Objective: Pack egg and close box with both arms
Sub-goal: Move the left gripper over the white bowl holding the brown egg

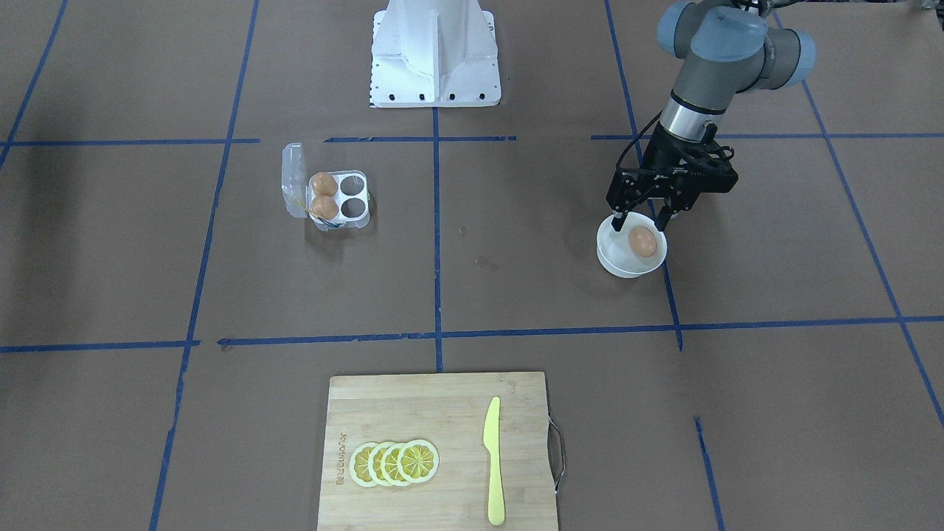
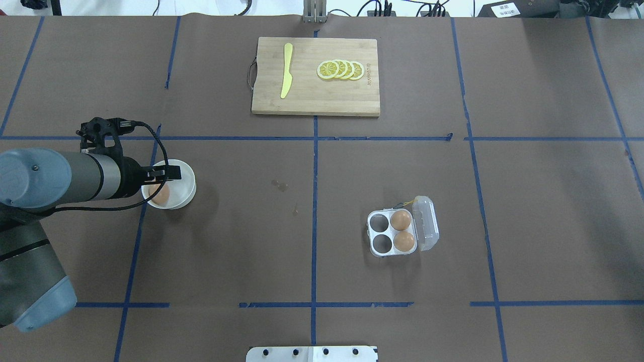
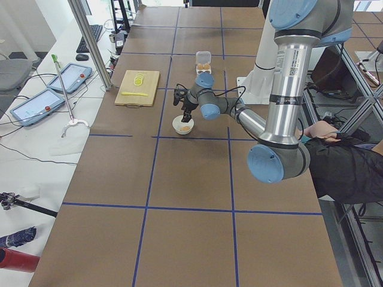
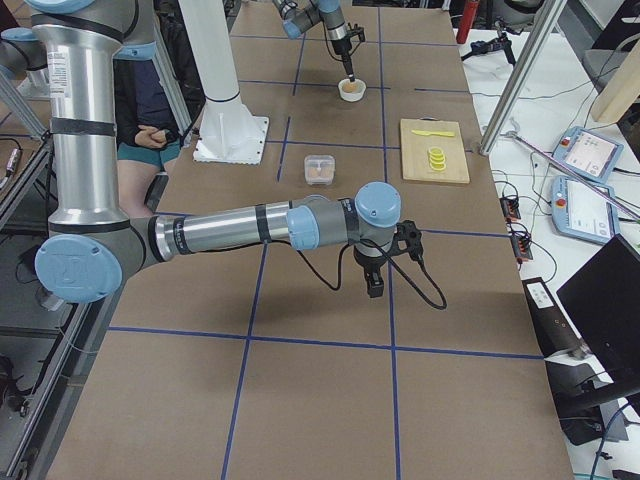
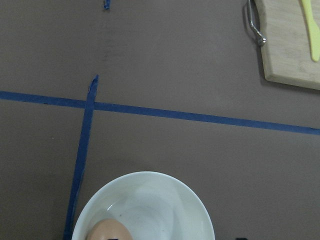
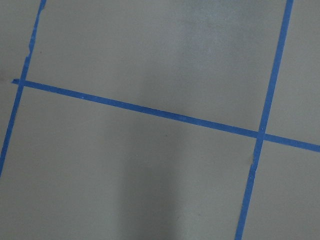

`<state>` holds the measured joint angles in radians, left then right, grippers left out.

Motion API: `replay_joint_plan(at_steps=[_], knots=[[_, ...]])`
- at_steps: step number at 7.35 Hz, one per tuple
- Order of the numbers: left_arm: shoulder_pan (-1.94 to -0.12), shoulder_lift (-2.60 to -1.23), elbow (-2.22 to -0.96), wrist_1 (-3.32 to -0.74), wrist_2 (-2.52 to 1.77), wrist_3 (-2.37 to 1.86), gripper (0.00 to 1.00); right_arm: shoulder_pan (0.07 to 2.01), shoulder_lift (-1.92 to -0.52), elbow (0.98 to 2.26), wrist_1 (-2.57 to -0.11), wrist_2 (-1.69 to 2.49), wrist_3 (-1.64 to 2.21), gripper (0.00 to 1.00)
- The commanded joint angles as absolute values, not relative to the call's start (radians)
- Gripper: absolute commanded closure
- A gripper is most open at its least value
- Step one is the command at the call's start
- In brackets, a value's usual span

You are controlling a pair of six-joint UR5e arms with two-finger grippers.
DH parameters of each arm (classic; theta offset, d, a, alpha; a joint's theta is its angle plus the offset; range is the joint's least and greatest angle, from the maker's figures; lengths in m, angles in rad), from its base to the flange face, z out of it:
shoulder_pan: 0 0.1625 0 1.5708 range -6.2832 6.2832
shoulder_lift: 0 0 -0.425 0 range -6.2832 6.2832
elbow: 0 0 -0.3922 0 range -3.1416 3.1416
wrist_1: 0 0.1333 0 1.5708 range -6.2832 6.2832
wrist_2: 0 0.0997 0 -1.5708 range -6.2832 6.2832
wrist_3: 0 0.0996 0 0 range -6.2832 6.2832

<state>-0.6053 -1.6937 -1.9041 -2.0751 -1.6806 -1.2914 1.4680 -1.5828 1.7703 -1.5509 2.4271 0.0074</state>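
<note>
A light-brown egg (image 1: pixel 642 241) lies in a white bowl (image 1: pixel 612 262) on my left side. My left gripper (image 1: pixel 640 220) hangs just over the bowl's robot-side rim, open, its fingers apart above the egg and not touching it. The left wrist view shows the egg (image 5: pixel 107 231) at the bottom edge inside the bowl (image 5: pixel 200 210). The clear box (image 1: pixel 352 198) stands open with its lid (image 1: pixel 293 177) folded back, two eggs (image 1: pixel 324 195) in the cups beside the lid and two cups empty. My right gripper (image 4: pixel 375 285) hovers over bare table; I cannot tell whether it is open or shut.
A wooden cutting board (image 1: pixel 413 413) with lemon slices (image 1: pixel 394 462) and a yellow knife (image 1: pixel 493 457) lies at the operators' edge. A white pedestal (image 1: pixel 435 51) stands at the robot's side. A person (image 3: pixel 347 161) sits beside the table.
</note>
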Motion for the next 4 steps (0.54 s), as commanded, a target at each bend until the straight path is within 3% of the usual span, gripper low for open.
replay_joint_plan(at_steps=[1,4], knots=[[-0.594,-1.697,-1.891,-2.008,-1.672,-1.289,0.18,1.468,-1.583,1.770,-1.551,2.428,0.008,0.00],[-0.578,-1.741,-1.843,-2.006,-1.674,-1.285,0.18,1.468,-1.583,1.769,-1.551,2.427,0.006,0.00]])
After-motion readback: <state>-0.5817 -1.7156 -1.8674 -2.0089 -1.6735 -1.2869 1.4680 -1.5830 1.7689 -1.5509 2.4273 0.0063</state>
